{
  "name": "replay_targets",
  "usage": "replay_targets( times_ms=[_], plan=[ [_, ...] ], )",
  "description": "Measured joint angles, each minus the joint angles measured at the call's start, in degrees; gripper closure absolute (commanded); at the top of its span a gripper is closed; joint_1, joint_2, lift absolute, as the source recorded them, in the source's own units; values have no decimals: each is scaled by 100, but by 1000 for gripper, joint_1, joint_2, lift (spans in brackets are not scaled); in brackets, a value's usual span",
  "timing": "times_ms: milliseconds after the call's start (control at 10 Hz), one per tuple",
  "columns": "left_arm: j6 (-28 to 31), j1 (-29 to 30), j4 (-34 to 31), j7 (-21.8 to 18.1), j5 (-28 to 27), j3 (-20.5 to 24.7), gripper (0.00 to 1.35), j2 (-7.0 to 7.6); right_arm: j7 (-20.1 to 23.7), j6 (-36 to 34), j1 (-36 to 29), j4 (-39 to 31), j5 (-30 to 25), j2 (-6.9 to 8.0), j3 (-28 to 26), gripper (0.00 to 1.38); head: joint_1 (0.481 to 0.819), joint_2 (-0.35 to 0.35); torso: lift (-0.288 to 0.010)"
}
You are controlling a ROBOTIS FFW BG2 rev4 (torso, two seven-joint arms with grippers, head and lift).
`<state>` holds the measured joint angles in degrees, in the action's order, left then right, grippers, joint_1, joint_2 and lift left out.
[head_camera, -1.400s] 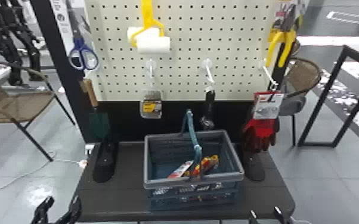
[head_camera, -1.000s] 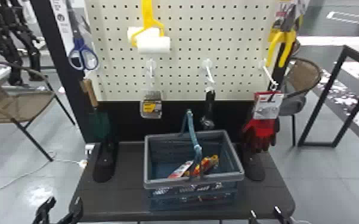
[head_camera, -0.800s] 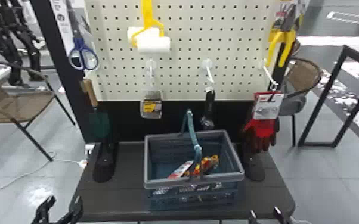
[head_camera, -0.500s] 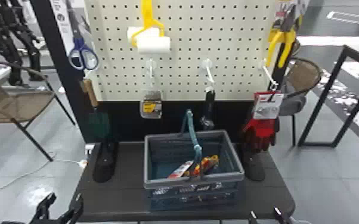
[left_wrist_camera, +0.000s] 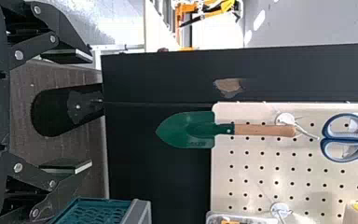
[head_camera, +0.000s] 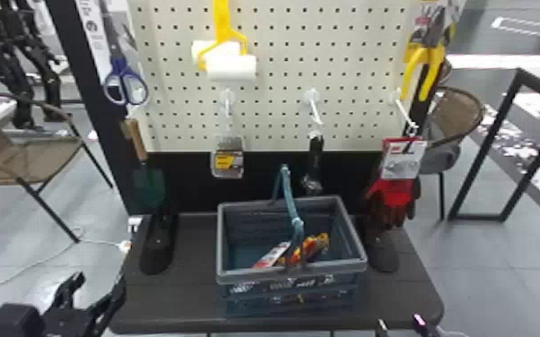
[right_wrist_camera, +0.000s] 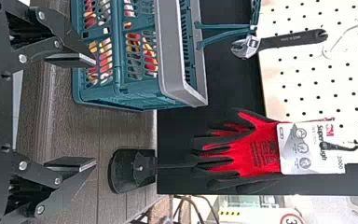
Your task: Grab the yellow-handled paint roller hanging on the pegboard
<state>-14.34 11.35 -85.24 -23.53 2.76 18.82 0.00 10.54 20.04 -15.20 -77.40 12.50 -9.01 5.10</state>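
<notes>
Yellow-handled paint roller high on the pegboard

It hangs well apart from my left claw and my right claw, both spread wide around nothing but air. Below it, a basket sits on the dark table. Beyond, a wicker chair stands on the gray floor.

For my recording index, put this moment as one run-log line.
paint roller: hung on pegboard, not grasped | left gripper: open, empty, near table front left | right gripper: open, empty, near table front right
</notes>
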Motion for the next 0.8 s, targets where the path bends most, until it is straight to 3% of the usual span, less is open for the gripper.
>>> replay_targets(
  times_ms=[400,800],
  plan=[
    [1153,-161,-989,-226,-30,120,478,0,0,-124,-9,-55,7,-50,0,509,549,0,-100],
    [2325,-653,-1741,-911,-242,386,478,0,-80,-275,-3,-173,53,-169,96,509,549,0,-100]
  ],
)
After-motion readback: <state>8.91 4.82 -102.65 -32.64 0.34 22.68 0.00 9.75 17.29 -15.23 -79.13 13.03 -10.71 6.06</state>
